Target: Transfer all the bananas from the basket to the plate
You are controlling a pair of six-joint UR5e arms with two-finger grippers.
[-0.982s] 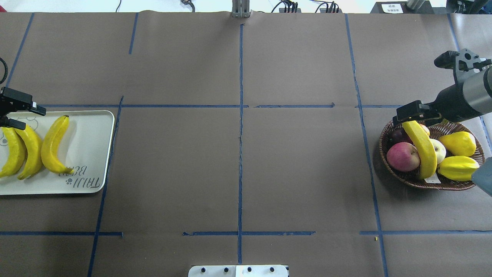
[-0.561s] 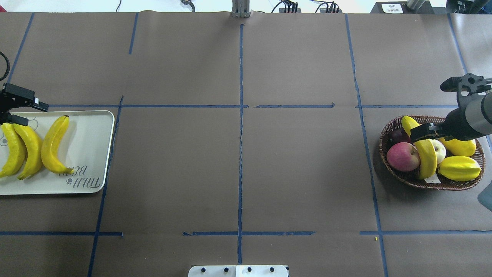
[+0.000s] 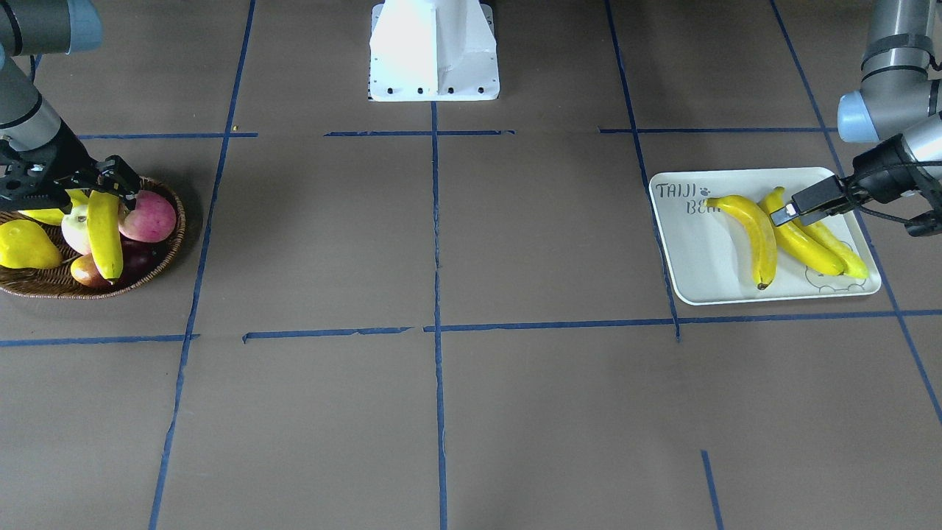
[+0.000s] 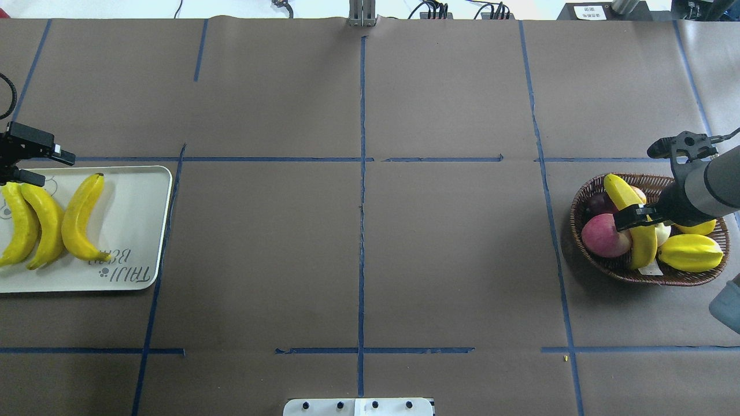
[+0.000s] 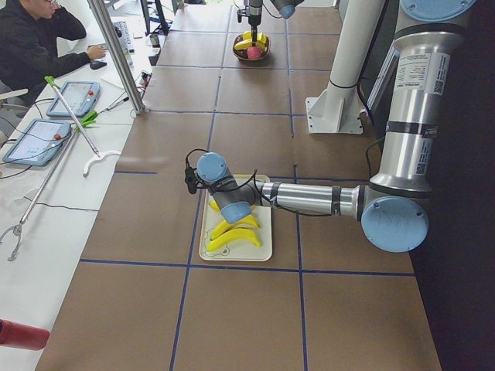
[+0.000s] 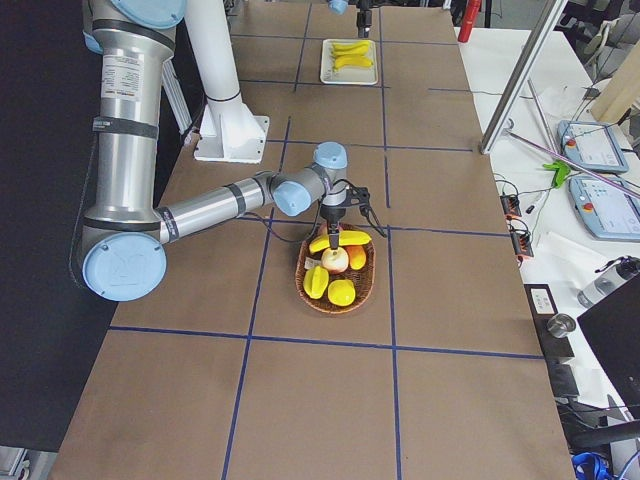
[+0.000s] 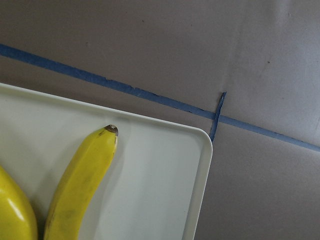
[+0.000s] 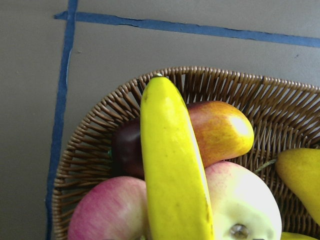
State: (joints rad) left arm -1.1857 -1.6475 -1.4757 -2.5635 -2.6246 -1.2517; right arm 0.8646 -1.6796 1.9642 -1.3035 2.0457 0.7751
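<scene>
Three bananas (image 4: pixel 81 216) (image 4: pixel 46 225) (image 4: pixel 17 222) lie side by side on the white plate (image 4: pixel 133 196) at the far left. My left gripper (image 4: pixel 58 169) hovers open over the plate's far edge and holds nothing; one finger (image 3: pixel 809 200) shows above the bananas. Another banana (image 4: pixel 644 242) (image 8: pixel 170 170) lies across the other fruit in the wicker basket (image 4: pixel 601 263) at the far right. Low over that banana's middle is my right gripper (image 4: pixel 633 222) (image 3: pixel 103 190), open, with a finger on each side of it.
The basket also holds a red apple (image 4: pixel 606 236), a pale apple (image 4: pixel 663 232), a yellow pear-shaped fruit (image 4: pixel 696 228), a ridged yellow-green fruit (image 4: pixel 691 252) and dark fruit underneath. The white robot base (image 3: pixel 434 51) stands at the near middle edge. A person (image 5: pixel 31 39) sits beyond the table's far side.
My right gripper has come from the basket's far rim toward the robot and down onto the banana's middle. The left gripper has drifted slightly away from the plate. No fruit has moved.
</scene>
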